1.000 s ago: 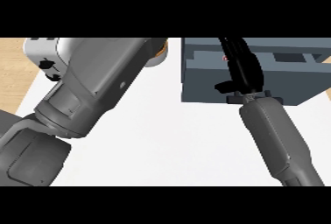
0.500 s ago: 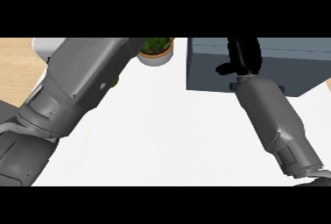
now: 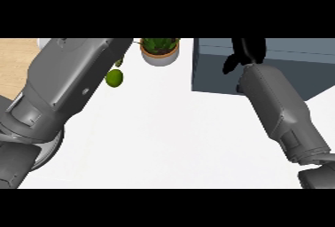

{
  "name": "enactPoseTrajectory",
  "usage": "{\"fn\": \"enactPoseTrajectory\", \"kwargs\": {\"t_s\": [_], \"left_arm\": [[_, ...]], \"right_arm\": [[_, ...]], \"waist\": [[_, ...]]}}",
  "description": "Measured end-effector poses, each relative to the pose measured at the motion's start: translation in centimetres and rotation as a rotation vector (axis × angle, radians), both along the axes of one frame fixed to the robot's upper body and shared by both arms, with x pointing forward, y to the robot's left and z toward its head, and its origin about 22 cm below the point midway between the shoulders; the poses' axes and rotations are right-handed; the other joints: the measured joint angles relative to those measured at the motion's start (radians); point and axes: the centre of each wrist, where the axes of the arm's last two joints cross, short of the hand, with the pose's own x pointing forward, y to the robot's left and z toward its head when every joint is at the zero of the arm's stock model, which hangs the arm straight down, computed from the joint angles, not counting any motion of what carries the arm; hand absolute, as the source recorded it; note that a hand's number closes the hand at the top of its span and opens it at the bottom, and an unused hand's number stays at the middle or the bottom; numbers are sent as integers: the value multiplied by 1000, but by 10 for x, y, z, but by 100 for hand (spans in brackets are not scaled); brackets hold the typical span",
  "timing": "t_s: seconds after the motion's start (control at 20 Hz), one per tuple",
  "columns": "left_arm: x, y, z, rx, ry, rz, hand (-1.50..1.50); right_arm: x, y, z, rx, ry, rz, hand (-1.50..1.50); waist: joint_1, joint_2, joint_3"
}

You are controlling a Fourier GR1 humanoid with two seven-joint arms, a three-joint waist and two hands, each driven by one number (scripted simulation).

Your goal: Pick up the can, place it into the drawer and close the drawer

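The grey drawer unit (image 3: pixel 288 66) stands at the counter's far right and shows its flat grey top and closed front, with no open compartment visible. My right hand (image 3: pixel 246 52) lies over its far left part, fingers stretched away toward the view's upper edge and thumb spread to the left. No can shows anywhere. My left forearm (image 3: pixel 65 88) crosses the left side up to the upper edge, and its hand lies outside the view.
A potted green plant (image 3: pixel 159 52) stands at the back centre. A small green fruit (image 3: pixel 114 78) lies just left of it, beside my left forearm. A wooden surface (image 3: pixel 16 62) borders the white counter (image 3: pixel 170 142) at the left.
One second ago the drawer's open inside showed around my right hand; now the drawer is shut, and its front shows below the grey top. The green fruit has come into view, and my left forearm sits lower and further left.
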Motion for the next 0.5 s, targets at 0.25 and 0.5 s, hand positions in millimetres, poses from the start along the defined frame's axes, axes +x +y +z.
{"fn": "enactPoseTrajectory", "kwargs": {"t_s": [0.25, 0.5], "left_arm": [[-2, 19, -5, -6, 6, -2, -150], [-6, 33, -9, -2, 8, -9, -150]], "right_arm": [[5, -2, 7, 7, 20, 15, -150], [11, -1, 27, 84, -1, 73, -150]], "waist": [[4, 7, 3], [3, -4, 0]]}}
